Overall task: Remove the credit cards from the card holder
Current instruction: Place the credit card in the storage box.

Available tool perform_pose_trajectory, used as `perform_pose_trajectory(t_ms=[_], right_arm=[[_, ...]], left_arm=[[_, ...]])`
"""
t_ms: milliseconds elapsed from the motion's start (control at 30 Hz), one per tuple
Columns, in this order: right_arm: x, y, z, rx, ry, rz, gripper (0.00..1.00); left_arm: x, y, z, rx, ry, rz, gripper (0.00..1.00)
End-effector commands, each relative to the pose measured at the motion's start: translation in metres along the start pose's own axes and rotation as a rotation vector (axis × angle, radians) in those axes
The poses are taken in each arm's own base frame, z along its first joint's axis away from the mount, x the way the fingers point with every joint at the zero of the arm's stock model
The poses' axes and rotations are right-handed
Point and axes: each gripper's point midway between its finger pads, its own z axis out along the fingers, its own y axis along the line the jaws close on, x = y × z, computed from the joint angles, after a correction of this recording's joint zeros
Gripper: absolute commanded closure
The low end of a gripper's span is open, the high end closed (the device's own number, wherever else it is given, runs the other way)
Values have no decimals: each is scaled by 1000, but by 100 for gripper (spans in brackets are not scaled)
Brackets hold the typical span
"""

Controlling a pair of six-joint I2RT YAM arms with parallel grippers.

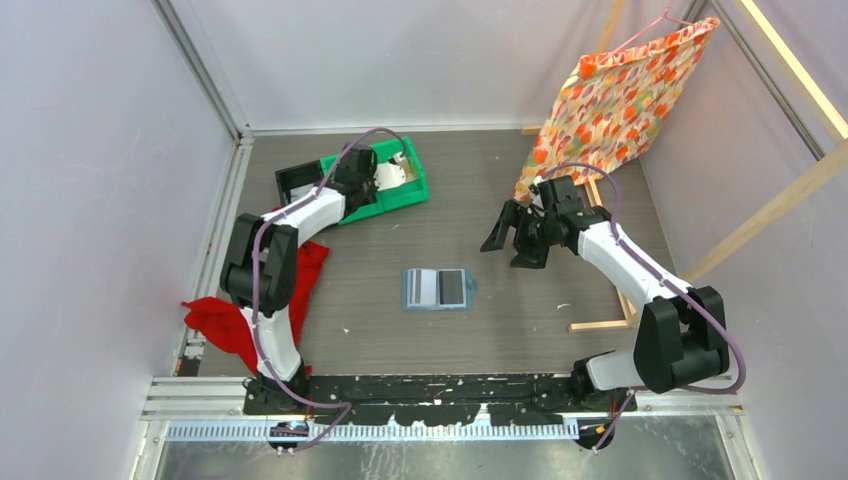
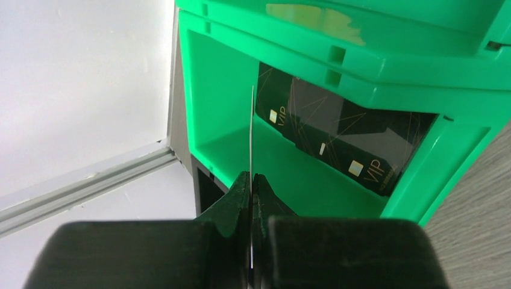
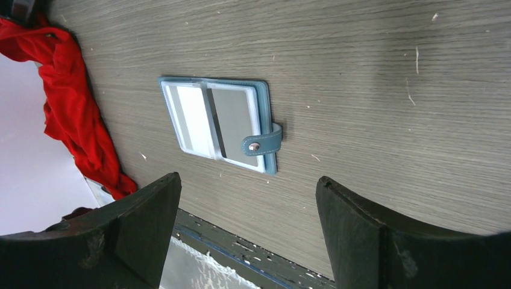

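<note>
The light-blue card holder (image 1: 437, 289) lies open in the middle of the table, with a pale credit card (image 1: 424, 287) and a dark one (image 1: 452, 287) in its slots. The right wrist view shows the same card holder (image 3: 269, 91) with its snap strap. My right gripper (image 1: 515, 240) hovers open to the right of it, nothing between its fingers (image 3: 248, 180). My left gripper (image 2: 251, 180) is shut on a thin credit card (image 2: 250, 132) seen edge-on, held over the green bin (image 1: 415, 195). Black VIP cards (image 2: 337, 135) lie inside that bin (image 2: 301, 174).
A black tray (image 1: 295, 180) adjoins the green bin's left side. A red cloth (image 1: 235, 320) lies by the left arm's base. A patterned cloth (image 1: 610, 100) hangs on a wooden frame (image 1: 600, 325) at the back right.
</note>
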Motion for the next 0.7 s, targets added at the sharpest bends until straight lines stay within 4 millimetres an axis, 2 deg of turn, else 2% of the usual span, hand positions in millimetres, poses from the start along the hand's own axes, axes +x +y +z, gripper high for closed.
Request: perform_pose_trajectory(t_ms=[0, 367, 667], right_arm=[[-10, 8, -3, -19, -11, -20, 13], [-20, 2, 0, -25, -17, 2, 13], [-22, -1, 0, -33, -18, 12, 13]], left_arm=[[-8, 5, 12, -30, -43, 15, 100], [-1, -17, 28, 50, -12, 24, 99], [3, -16, 28, 40, 8, 31, 84]])
